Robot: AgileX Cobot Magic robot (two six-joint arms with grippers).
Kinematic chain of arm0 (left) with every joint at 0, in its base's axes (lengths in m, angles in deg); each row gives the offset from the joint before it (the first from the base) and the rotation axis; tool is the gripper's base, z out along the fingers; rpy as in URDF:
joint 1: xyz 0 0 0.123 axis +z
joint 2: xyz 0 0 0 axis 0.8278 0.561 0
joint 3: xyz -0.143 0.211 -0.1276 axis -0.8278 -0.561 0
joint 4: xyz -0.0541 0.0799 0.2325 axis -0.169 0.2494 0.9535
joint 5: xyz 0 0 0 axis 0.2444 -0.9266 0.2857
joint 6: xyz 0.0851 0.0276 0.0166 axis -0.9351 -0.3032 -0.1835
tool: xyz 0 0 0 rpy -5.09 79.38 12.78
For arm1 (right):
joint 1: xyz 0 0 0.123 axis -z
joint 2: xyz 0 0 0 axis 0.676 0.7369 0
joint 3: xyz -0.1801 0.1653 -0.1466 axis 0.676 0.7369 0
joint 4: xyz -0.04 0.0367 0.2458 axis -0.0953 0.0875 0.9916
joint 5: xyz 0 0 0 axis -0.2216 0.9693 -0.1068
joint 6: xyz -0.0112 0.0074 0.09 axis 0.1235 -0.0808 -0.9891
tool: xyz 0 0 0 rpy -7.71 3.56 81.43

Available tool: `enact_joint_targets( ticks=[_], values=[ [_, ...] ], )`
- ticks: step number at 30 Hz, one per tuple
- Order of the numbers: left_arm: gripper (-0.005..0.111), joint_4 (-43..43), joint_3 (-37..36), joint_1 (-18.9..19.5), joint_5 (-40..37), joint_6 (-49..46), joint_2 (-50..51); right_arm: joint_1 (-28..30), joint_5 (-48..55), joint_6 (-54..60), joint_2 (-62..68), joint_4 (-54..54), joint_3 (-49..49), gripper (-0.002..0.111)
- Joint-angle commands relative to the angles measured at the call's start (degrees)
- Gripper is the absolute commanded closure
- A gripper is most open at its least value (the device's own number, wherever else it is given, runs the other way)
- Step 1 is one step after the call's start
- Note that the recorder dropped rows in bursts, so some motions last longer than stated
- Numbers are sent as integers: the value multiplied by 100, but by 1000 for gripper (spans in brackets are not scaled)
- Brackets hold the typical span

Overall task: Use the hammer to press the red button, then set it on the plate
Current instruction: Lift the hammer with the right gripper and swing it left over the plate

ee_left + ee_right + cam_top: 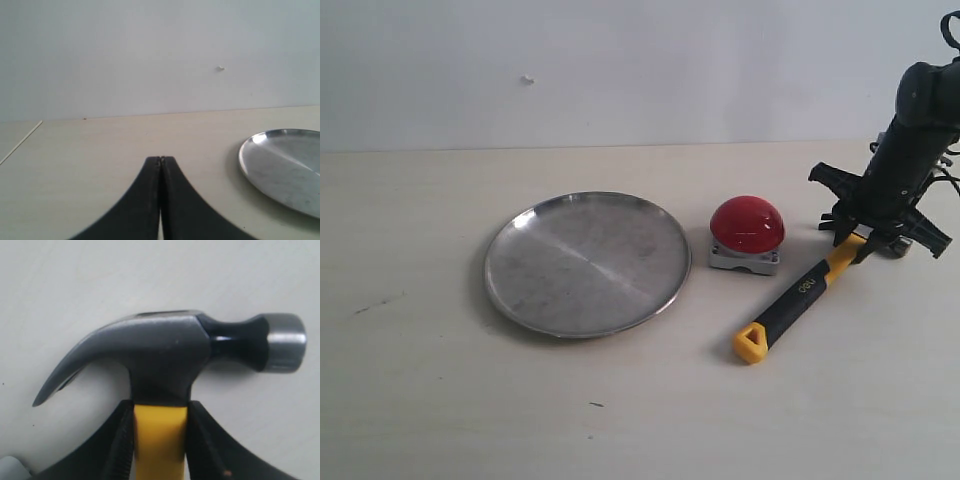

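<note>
The hammer (800, 296) lies on the table to the right of the red button (747, 224), its yellow loop toward the front. My right gripper (865, 243) is shut on the yellow neck of the handle just below the dark steel head (175, 347); both fingers (202, 440) press against the handle's sides (160, 440). The head rests on or just above the table. The silver plate (587, 262) sits left of the button. My left gripper (160, 161) is shut with nothing in it, left of the plate (285, 167), and outside the exterior view.
A pale wall runs along the back of the light wooden table (440, 400). The table's left edge (20, 142) shows in the left wrist view. Cables hang off the right arm (925, 110) at the far right.
</note>
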Motion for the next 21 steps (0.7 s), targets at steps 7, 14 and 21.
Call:
enact_joint_targets(
  ticks=[7,14,21],
  values=[
    [107,-27,-1,2,9,-9,-39,36,-139,1666,54,-432,-20,108],
    [107,-27,-1,2,9,-9,-39,36,-59,3716,54,-432,-20,108],
    [107,-27,-1,2,9,-9,-39,36,-132,4046,-167,-489,-20,108]
  ],
)
